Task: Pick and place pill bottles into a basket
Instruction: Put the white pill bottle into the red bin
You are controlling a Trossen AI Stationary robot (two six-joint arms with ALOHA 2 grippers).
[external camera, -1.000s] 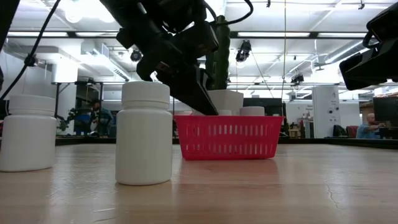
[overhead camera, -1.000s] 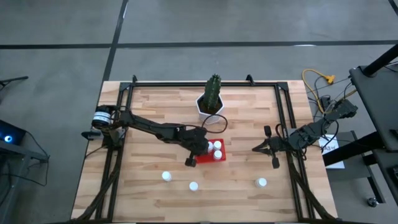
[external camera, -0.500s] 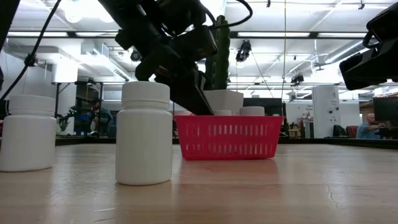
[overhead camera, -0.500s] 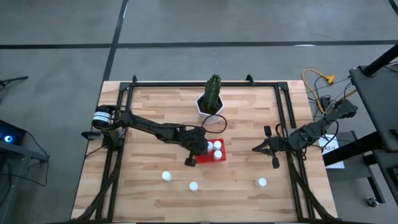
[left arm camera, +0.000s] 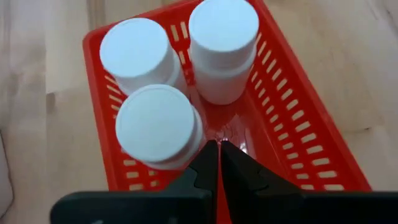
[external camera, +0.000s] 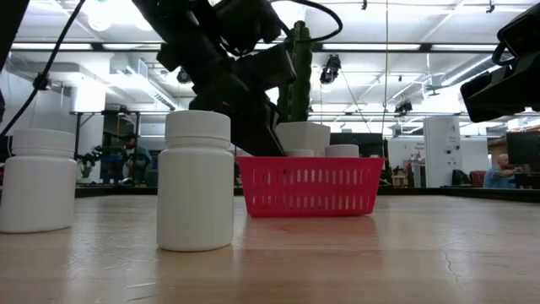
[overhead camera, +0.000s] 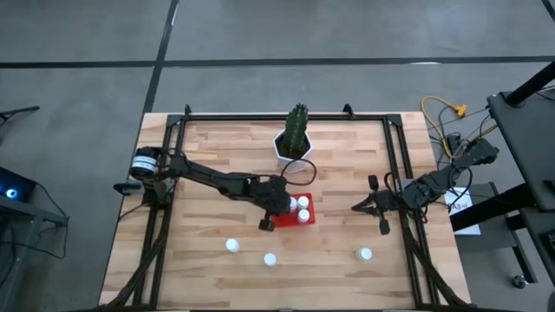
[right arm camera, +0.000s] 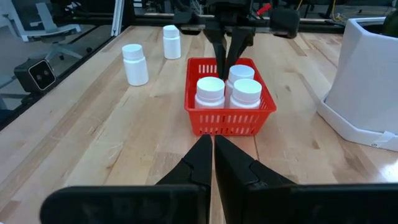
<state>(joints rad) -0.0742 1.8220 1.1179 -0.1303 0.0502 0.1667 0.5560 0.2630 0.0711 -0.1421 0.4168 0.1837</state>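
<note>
The red basket [overhead camera: 284, 223] sits mid-table with three white pill bottles [left arm camera: 222, 31] standing upright in it. Three more pill bottles [overhead camera: 231, 245] [overhead camera: 270, 258] [overhead camera: 365, 254] stand on their bases on the wood nearer the front edge. My left gripper [left arm camera: 216, 146] is shut, slanting down into the basket's left end beside the closest bottle [left arm camera: 157, 124]. My right gripper [overhead camera: 354, 209] is shut with nothing between its fingers, and waits near the table's right rail, pointing at the basket [right arm camera: 230, 121]. My left gripper's shut fingertips [left arm camera: 205, 158] slant down from the table's left into the basket, close beside the lower side of one bottle [left arm camera: 186, 152]. I cannot tell whether they touch that bottle or the basket floor.
A white pot with a green cactus [overhead camera: 293, 146] stands just beyond the basket toward the far edge. A black metal frame [overhead camera: 395, 165] runs along the table's left, right and far sides. Bare wood lies between the loose bottles and around the basket's right side.
</note>
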